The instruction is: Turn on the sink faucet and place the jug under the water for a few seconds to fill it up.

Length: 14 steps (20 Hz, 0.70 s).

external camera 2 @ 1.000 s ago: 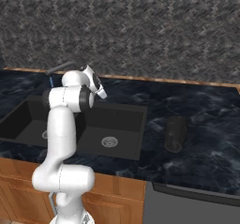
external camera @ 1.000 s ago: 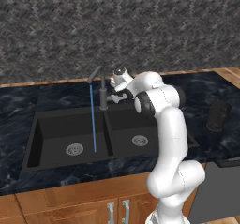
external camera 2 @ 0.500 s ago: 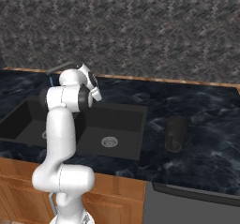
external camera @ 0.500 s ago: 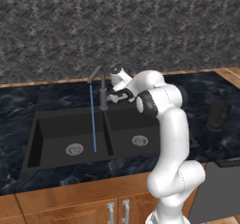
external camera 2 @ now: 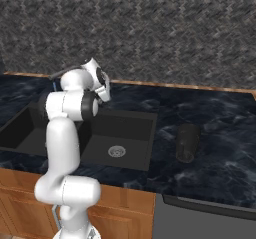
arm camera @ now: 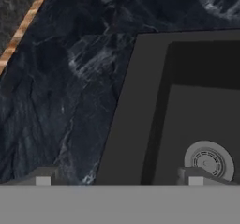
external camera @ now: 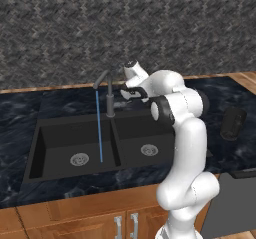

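The sink faucet (external camera: 109,94) stands behind the divider of the black double sink (external camera: 55,169), its spout over the left basin. The water (external camera: 99,129) runs in a thin blue stream into that basin beside the drain (external camera: 79,158). My gripper (external camera: 129,91) hovers just right of the faucet's tube, at the back rim of the right basin. In the hand view the gripper (arm camera: 119,178) is open, its tips wide apart with nothing between them, above the sink rim (arm camera: 123,124) and a drain (arm camera: 208,161). The jug (external camera: 233,123) stands upright on the counter far to the right, apart from the arm.
Dark marble counter (external camera: 20,113) surrounds the sink, with a dark woven backsplash (external camera: 125,23) behind. From the right base the jug (external camera 2: 188,142) stands right of the right basin (external camera 2: 120,133). A dark appliance top (external camera 2: 210,208) lies at the counter's front right.
My hand has risen a little and drawn slightly right of the faucet. The water keeps running; the jug has not moved.
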### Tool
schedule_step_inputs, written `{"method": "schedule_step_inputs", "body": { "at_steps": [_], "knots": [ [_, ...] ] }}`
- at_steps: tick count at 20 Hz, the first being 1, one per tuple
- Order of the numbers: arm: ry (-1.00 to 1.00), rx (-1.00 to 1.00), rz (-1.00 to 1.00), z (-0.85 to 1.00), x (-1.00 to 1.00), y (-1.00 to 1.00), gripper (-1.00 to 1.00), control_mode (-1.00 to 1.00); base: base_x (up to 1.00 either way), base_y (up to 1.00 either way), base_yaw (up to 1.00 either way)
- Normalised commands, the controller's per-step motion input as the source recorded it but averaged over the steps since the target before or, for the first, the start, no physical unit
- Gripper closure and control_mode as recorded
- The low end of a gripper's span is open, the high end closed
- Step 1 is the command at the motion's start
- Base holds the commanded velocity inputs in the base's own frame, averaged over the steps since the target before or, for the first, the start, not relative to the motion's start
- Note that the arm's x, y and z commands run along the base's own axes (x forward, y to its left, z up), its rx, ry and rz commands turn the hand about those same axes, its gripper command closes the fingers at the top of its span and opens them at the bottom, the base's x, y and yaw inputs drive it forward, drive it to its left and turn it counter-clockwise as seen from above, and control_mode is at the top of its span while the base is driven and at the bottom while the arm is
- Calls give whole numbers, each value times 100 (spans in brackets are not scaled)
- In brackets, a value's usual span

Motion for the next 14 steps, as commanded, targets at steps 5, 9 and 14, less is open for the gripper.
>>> {"method": "schedule_step_inputs", "body": {
  "at_steps": [5, 9, 14],
  "knots": [
    [-7, 4, -11, 59, -2, -27, -100, -100, 0, 0, 0],
    [0, 0, 0, 0, 1, 0, -100, -100, 0, 0, 0],
    [-1, 0, 0, 11, -37, 0, -100, -100, 0, 0, 0]
  ]
}}
